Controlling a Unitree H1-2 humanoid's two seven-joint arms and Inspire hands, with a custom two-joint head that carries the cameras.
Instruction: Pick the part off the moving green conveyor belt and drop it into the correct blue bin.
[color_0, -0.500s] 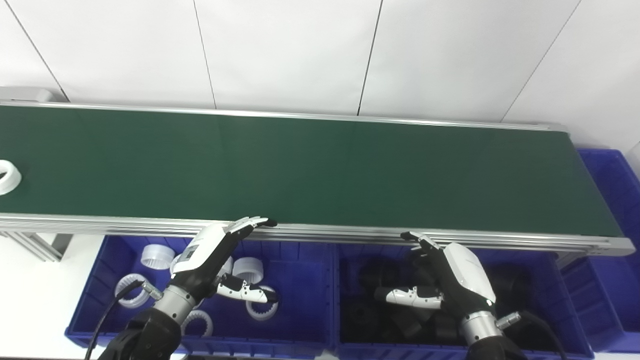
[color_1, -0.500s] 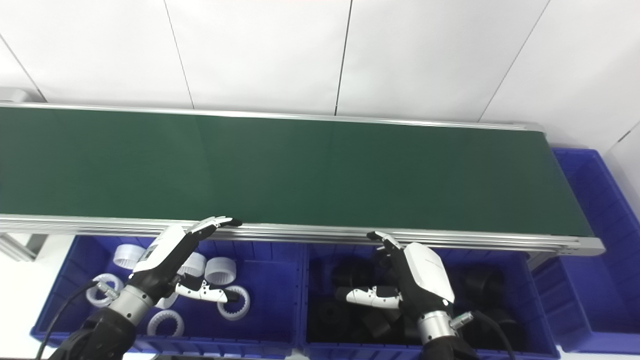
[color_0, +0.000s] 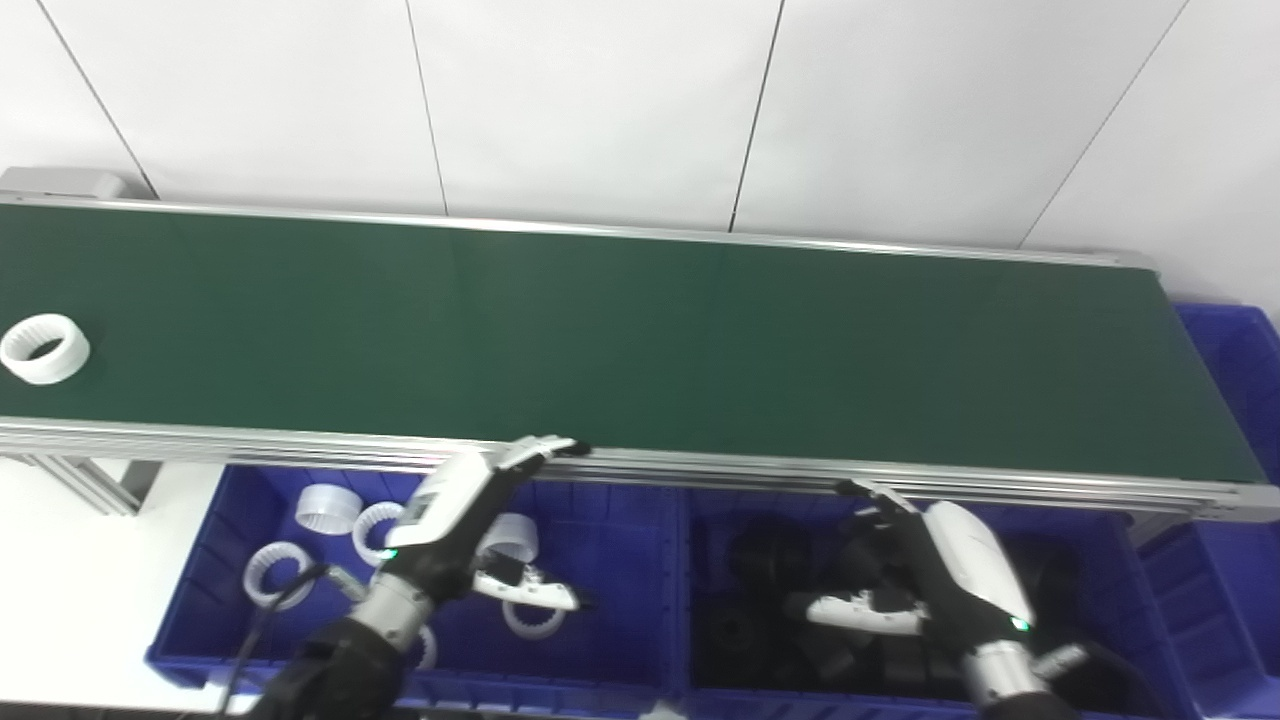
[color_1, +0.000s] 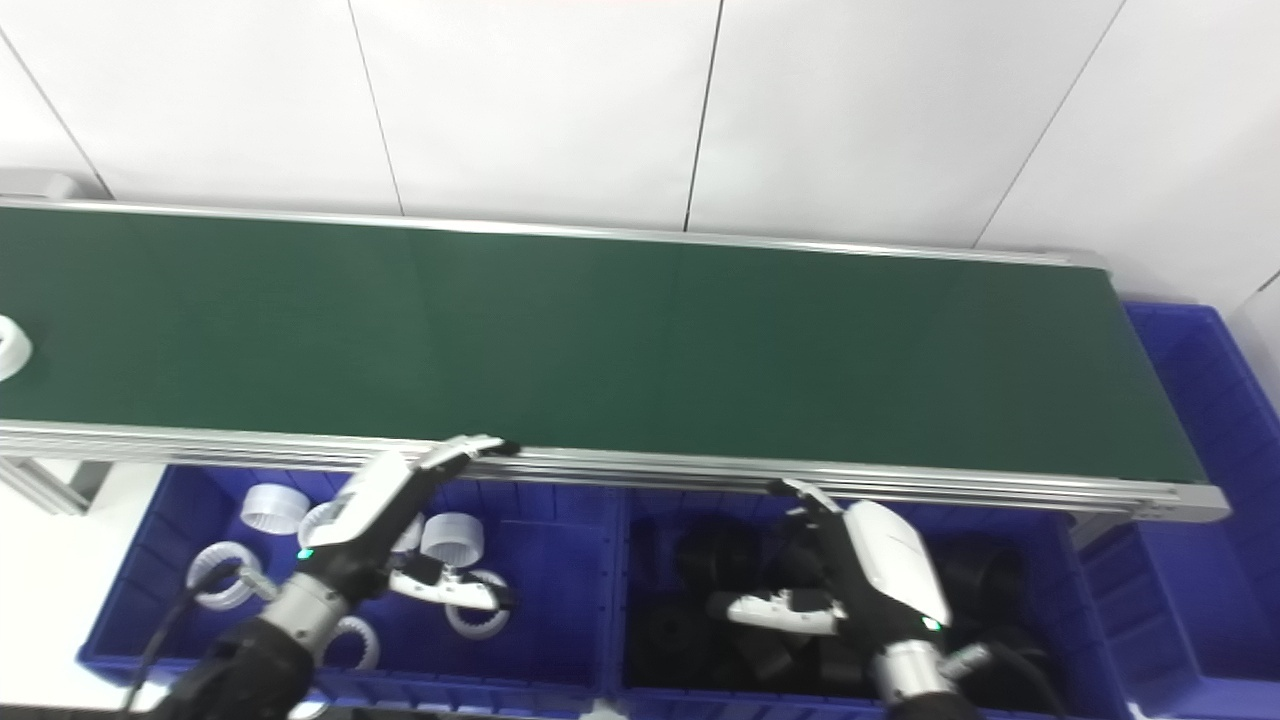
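Note:
A white ring part (color_0: 44, 348) lies on the green conveyor belt (color_0: 640, 340) at its far left; only its edge (color_1: 10, 347) shows in the right eye view. My left hand (color_0: 455, 520) is open and empty over the left blue bin (color_0: 620, 560), which holds several white rings (color_0: 325, 508); its fingertips reach the belt's front rail. My right hand (color_0: 935, 575) is open and empty over the middle blue bin (color_0: 1140, 590), which holds several black parts (color_0: 760, 560).
A silver rail (color_0: 700, 465) runs along the belt's front edge, above the bins. A third blue bin (color_0: 1235, 400) stands past the belt's right end. A white wall is behind the belt. The metal frame leg (color_0: 90, 480) shows at the lower left.
The camera has shifted, so the whole picture moved right and tilted slightly. The white ring has travelled right along the belt and shows fully in the left eye view. Both hands stay open.

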